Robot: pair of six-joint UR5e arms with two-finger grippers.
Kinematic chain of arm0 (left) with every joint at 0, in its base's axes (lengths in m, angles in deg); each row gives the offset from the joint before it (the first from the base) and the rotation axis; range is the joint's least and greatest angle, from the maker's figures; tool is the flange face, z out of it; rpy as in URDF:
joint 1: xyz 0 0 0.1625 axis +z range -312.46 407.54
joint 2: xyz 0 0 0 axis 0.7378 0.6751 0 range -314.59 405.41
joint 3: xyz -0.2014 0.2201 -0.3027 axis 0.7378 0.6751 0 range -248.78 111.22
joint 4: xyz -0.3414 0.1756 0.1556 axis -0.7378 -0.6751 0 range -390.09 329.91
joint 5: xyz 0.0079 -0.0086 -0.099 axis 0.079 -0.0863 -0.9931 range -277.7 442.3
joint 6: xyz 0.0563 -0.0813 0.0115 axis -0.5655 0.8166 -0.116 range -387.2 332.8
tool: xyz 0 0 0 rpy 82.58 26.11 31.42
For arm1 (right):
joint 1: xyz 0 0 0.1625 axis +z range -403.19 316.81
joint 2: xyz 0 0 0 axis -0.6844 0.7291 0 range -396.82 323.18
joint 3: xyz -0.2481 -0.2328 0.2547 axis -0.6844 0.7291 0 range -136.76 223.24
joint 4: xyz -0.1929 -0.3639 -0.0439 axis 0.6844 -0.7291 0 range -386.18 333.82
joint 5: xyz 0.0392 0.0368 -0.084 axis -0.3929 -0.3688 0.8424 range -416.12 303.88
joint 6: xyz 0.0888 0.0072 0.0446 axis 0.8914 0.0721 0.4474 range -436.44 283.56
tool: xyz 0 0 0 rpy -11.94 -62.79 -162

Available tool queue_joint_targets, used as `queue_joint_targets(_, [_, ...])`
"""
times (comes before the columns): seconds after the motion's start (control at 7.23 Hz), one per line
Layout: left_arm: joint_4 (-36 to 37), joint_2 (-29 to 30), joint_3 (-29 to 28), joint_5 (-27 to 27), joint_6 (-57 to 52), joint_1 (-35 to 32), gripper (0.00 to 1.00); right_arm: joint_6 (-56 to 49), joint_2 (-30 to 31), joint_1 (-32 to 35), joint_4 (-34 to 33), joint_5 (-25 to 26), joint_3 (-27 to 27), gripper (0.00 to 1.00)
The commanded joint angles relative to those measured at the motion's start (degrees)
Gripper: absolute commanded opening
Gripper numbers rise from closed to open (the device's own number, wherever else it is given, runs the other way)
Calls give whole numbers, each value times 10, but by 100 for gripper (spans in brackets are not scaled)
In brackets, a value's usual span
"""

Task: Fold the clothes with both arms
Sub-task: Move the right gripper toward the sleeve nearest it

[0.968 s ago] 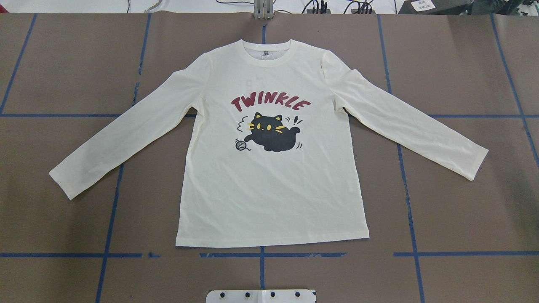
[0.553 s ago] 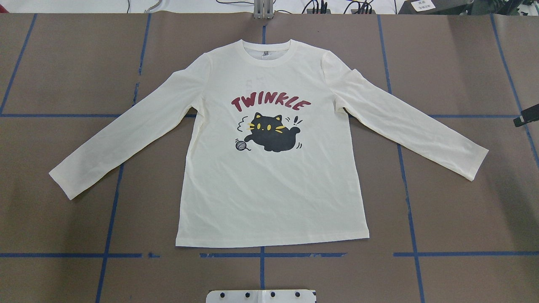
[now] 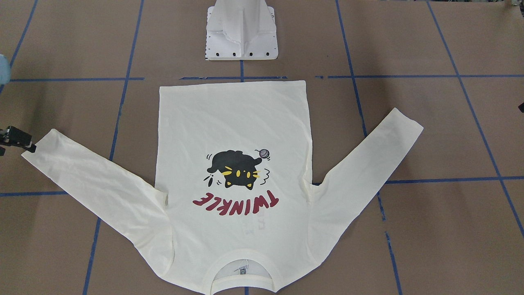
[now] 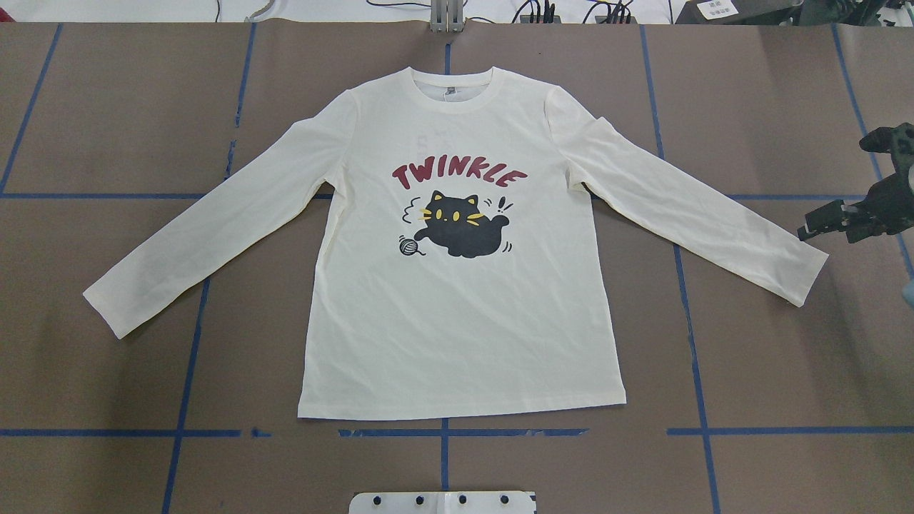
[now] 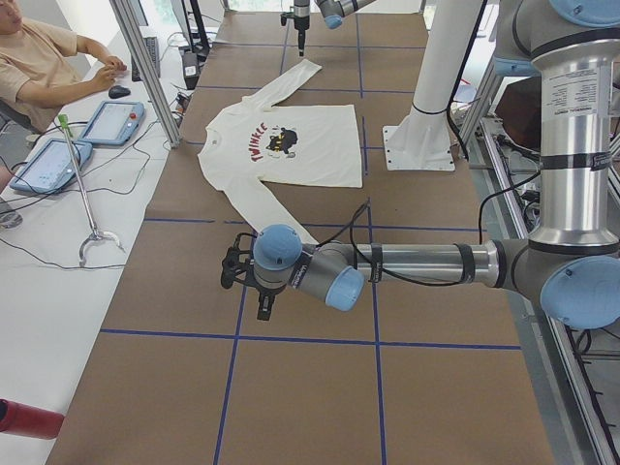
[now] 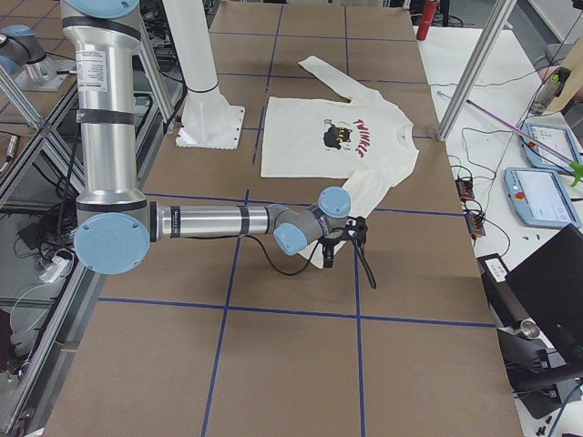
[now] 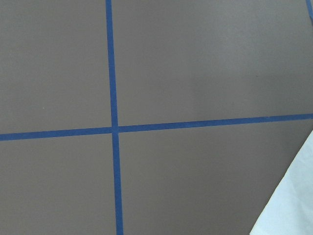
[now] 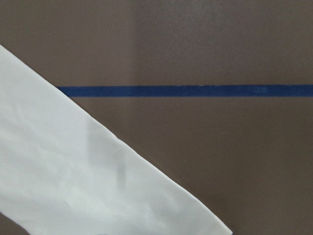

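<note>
On the brown table [image 4: 107, 107], crossed by blue tape lines [image 4: 187, 371], we see the cream shirt [image 4: 457, 328] lying flat and face up, with its whole front showing. The black cat print [image 4: 460, 228] and the red lettering [image 4: 458, 175] sit on the chest. The round collar [image 4: 451, 82] points away from the robot, and the hem [image 4: 464, 408] runs near the white pedestal base [image 4: 443, 502]. Both sleeves are spread outward, slanting back toward the robot's side.

The right gripper [image 4: 814, 225] comes in from the table's right edge and hangs at the cuff of the right sleeve [image 4: 700, 207]. Its dark tip overlaps the cuff's far corner in the overhead view. We cannot tell whether it touches the cloth, but its fingers are spread wide. Its wrist camera looks down on a slanted piece of sleeve and a tape line on the table.

The left gripper [image 5: 254, 291] shows clearly only from the side. There the near arm reaches out level over the table, and the gripper points down well above it, out beyond the cuff of the left sleeve [image 4: 207, 235]. We cannot tell how its fingers stand. Its wrist camera sees a tape crossing and a corner of pale cloth at the lower right edge.

Beside the table a person [image 5: 39, 58] sits at a white desk [image 5: 58, 223].
</note>
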Motion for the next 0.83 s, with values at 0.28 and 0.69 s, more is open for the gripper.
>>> queue_joint_targets(0.28, [-38,6,-25,-2,2,0,100,24,9,-14,8,7,43,89])
queue_joint_targets(0.69, [-50,6,-25,-2,1,0,100,39,7,-14,8,7,46,18])
